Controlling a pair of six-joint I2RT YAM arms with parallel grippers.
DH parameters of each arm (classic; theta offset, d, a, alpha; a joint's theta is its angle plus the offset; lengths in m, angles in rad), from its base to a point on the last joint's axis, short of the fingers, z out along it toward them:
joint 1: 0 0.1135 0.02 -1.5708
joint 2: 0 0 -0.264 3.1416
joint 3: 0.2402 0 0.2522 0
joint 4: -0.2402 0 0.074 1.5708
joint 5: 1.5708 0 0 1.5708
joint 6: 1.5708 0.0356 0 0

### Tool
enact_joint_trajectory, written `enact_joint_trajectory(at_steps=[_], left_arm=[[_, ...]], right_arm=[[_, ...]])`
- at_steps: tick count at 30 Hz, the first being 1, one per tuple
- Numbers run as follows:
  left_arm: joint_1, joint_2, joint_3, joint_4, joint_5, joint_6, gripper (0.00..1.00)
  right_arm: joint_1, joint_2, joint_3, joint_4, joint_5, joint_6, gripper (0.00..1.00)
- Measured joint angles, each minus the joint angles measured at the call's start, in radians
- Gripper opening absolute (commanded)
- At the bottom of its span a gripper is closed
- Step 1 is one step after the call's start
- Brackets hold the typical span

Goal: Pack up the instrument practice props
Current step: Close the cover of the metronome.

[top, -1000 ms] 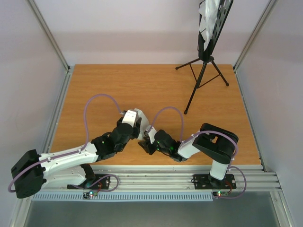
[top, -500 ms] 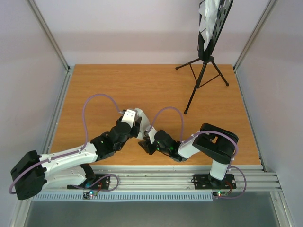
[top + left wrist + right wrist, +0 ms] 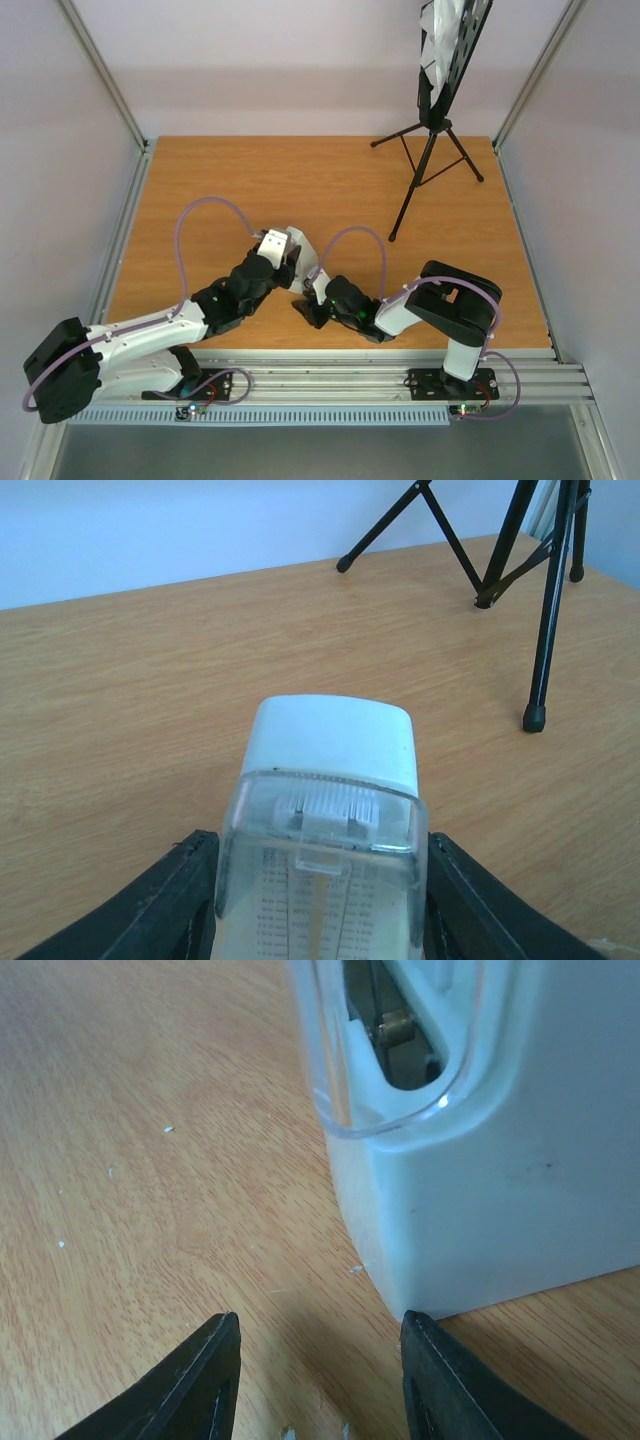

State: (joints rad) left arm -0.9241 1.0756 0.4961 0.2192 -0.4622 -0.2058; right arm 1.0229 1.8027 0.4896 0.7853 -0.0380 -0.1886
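From overhead the metronome (image 3: 283,243) is mostly hidden behind the two wrists, and in the left wrist view its lower end is cut off between the left fingers (image 3: 170,900), which are clamped on its clear sides. Its long axis runs upright across those fingers, white cap at the top. The right fingers (image 3: 205,1385) stand apart over bare wood, with the metronome's white body just beyond one tip.
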Motion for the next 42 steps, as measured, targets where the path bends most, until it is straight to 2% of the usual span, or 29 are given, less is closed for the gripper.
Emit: enact_joint_trajectory(at_steps=[8, 42], left_arm=[[0.004, 0.044, 0.013, 0.043, 0.013, 0.024, 0.44], [-0.002, 0.035, -0.017, 0.095, -0.006, 0.039, 0.43]], right_arm=[[0.002, 0.000, 0.000, 0.000, 0.000, 0.000, 0.46], [0.005, 0.005, 0.001, 0.008, 0.000, 0.006, 0.46]])
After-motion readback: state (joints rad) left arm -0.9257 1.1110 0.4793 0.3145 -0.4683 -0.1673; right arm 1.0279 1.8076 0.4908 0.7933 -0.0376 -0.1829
